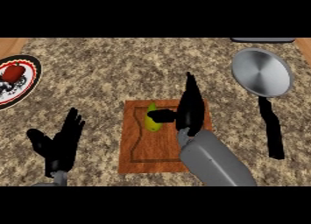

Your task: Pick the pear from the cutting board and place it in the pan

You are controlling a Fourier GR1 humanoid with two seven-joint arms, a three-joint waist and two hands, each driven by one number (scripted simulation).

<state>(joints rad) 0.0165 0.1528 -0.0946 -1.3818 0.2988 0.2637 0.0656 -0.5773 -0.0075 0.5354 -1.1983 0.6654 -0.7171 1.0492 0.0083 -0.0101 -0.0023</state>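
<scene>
Head view: one pear (153, 125), one cutting board (143, 151), one pan (262, 72); pear lies just left of right hand's (189, 117) straight, unspread fingers (190, 91), under its thumb.

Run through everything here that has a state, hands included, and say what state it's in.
Yellow-green pear: lying on the board, partly hidden by the right thumb.
Brown wooden cutting board: flat, carrying the pear.
Round silver metal pan: upright, empty.
Right black hand: open, fingers straight, over the board.
Left black hand: open, resting at lower left.
Round red-rimmed white plate: holding a red item.
</scene>
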